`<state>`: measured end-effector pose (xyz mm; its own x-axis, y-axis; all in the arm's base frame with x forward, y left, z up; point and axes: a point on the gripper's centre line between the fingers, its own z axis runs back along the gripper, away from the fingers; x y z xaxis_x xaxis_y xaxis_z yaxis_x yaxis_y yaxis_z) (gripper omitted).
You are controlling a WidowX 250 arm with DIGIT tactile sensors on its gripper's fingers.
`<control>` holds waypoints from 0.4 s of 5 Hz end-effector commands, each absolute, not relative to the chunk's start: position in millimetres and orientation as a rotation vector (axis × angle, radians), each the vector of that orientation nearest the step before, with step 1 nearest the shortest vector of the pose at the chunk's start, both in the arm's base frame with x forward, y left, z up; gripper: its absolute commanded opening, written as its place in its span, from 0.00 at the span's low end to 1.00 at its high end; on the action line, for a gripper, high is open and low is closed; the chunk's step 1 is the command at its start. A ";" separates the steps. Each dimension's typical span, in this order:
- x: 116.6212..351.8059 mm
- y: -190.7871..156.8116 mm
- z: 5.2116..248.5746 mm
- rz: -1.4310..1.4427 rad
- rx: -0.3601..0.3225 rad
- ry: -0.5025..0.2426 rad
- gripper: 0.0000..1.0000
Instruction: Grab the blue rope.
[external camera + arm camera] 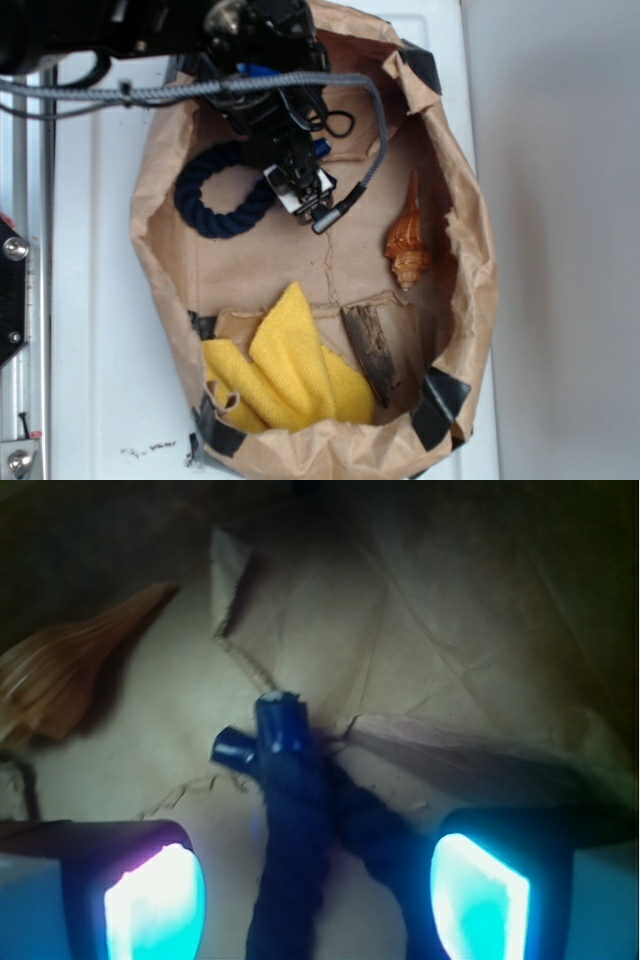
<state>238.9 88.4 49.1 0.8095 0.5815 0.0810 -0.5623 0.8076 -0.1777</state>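
Straddling the dark navy twisted rope (295,830) near its glossy capped ends, the black gripper (315,890) is spread wide; both strands should be squeezed together, centred between the pads.

Navy blue rope (222,195) (295,830), looped flat

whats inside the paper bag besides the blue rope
Inside the paper bag with the blue rope: an orange shell, a yellow cloth and a piece of bark. The gripper covers the rope's ends from above; whatever lies under the cloth is hidden.
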 end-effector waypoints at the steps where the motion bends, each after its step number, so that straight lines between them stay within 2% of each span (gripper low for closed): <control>1: 240.1 77.9 27.3 0.561 -0.110 -0.180 1.00; 2: 238.6 71.8 24.9 0.558 -0.109 -0.163 0.18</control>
<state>237.7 73.1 22.1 0.8306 0.5463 0.1081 -0.5304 0.8352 -0.1456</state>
